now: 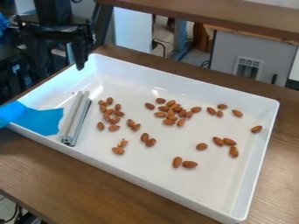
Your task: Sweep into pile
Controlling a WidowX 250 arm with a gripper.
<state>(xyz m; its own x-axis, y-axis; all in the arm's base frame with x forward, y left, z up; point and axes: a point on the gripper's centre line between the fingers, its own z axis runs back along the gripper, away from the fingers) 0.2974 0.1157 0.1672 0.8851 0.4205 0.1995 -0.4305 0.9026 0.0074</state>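
My gripper (58,65) hangs at the upper left, by the tray's back left corner, open with its two fingers wide apart. Brown almonds are scattered in the white tray (158,183). A loose cluster of almonds (171,112) lies in the middle towards the back, and more almonds (109,111) lie left of it. Pairs and single almonds (189,164) are spread to the front and right; one almond (256,129) is close to the right wall. No almond is between the fingers.
A silver metal bar (76,119) lies crosswise in the tray's left part. Blue tape (38,120) covers the left rim beside it. The tray's raised walls surround the almonds. The tray stands on a brown wooden table (88,183), with another wooden surface (234,15) behind.
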